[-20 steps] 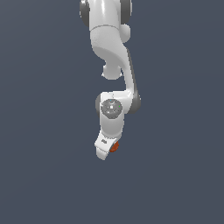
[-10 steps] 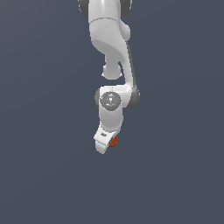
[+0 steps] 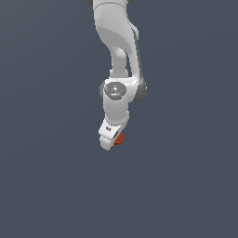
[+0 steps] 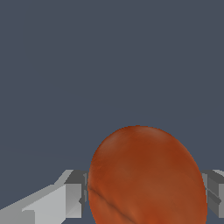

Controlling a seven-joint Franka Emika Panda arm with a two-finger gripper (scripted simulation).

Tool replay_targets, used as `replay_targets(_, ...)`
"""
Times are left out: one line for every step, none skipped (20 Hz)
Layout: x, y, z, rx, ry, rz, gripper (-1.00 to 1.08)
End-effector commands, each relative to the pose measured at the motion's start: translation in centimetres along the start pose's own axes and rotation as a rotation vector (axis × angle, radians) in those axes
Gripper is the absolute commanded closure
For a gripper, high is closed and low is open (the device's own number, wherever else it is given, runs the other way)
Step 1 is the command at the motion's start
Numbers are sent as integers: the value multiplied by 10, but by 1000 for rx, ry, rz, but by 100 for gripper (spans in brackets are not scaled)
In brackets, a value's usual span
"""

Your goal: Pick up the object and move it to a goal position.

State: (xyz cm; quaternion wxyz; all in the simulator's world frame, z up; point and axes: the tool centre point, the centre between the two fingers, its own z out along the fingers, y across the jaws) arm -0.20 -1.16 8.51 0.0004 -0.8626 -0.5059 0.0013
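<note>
The object is a small orange-red ball (image 3: 119, 138), mostly hidden behind the white gripper (image 3: 113, 141) in the exterior view, peeking out on the exterior view's right side of the hand. In the wrist view the ball (image 4: 146, 177) fills the space between the two grey fingers (image 4: 70, 197), which press against both its sides. The gripper is shut on the ball and hangs from the white arm, held above the plain dark grey ground.
The white arm (image 3: 118, 56) comes down from the top of the exterior view. Around it is only a flat dark grey surface (image 3: 46, 176).
The arm and gripper have shifted slightly upward and toward the exterior view's left, carrying the ball along; the grip is unchanged.
</note>
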Motion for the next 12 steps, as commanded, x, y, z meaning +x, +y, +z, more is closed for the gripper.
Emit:
replay_targets(-6, -8, -7, -2, 1, 0, 108)
replay_targets(-8, -11, -9, -2, 1, 0, 108)
replay_targets(-10, -13, -11, -2, 1, 0, 108)
replay_targets(-12, -15, -12, -2, 1, 0, 108)
replay_targets(-14, -17, -14, -2, 1, 0, 108)
replay_targets(-15, -19, -15, -2, 1, 0, 108)
replay_targets(-16, -21, -17, -2, 1, 0, 108)
replay_targets(-17, -22, -18, -2, 1, 0, 108)
replay_targets(-18, -23, -18, -2, 1, 0, 108)
replay_targets(-18, -23, -19, -2, 1, 0, 108)
replay_targets(-19, -24, -19, -2, 1, 0, 108)
replay_targets(-19, -24, -19, -2, 1, 0, 108)
